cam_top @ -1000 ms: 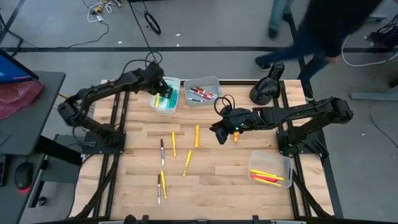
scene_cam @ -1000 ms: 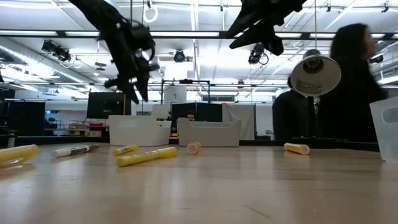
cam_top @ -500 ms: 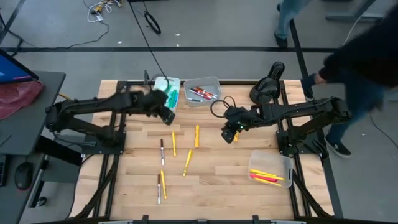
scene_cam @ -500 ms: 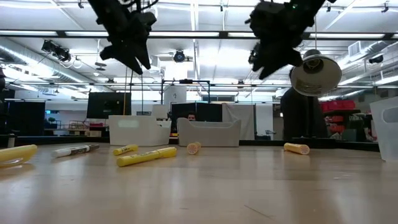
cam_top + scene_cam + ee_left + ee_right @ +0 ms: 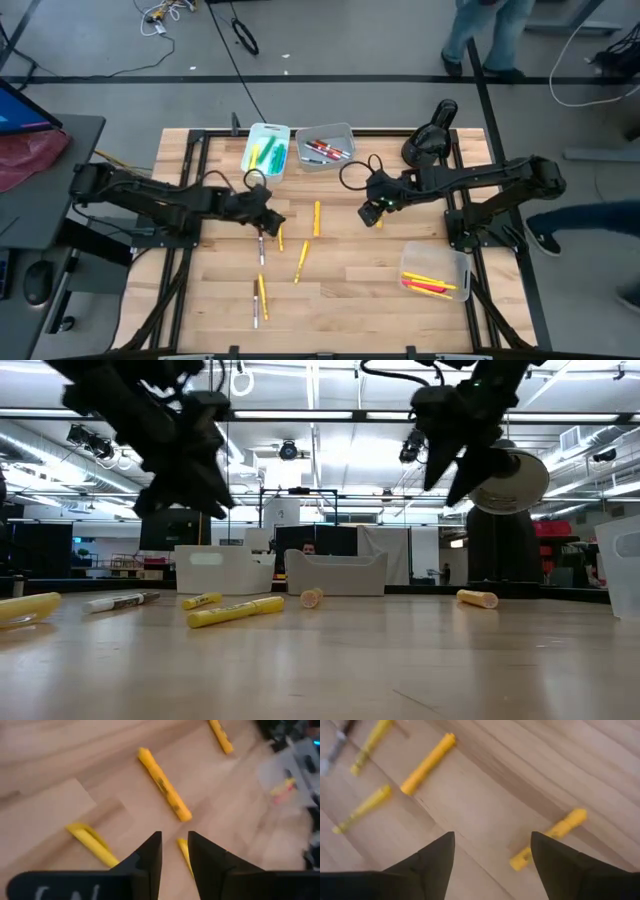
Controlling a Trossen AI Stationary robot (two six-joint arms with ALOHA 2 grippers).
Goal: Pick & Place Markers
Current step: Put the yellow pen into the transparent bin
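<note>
The right gripper (image 5: 372,213) is seen with its fingers (image 5: 427,865) spread wide and nothing between them; it hangs above the table (image 5: 350,300), right of the picture's middle in the high view, just over a short yellow marker (image 5: 549,838) that lies on the wood. The left gripper (image 5: 270,222) is held left of centre with its fingers (image 5: 150,855) drawn close, only a narrow gap left, and nothing appears to be gripped, though the wrist picture is blurred. Below it, yellow markers (image 5: 280,232) and a white marker with dark ends (image 5: 261,243) are scattered across the middle of the table, and an orange-yellow one (image 5: 317,218) lies between the two grippers. At the upper middle of the high view two bins stand side by side: the left bin (image 5: 251,160) holds green and yellow markers, the right bin (image 5: 346,135) red ones. A third bin (image 5: 455,262), at lower right, holds yellow and pink markers.
</note>
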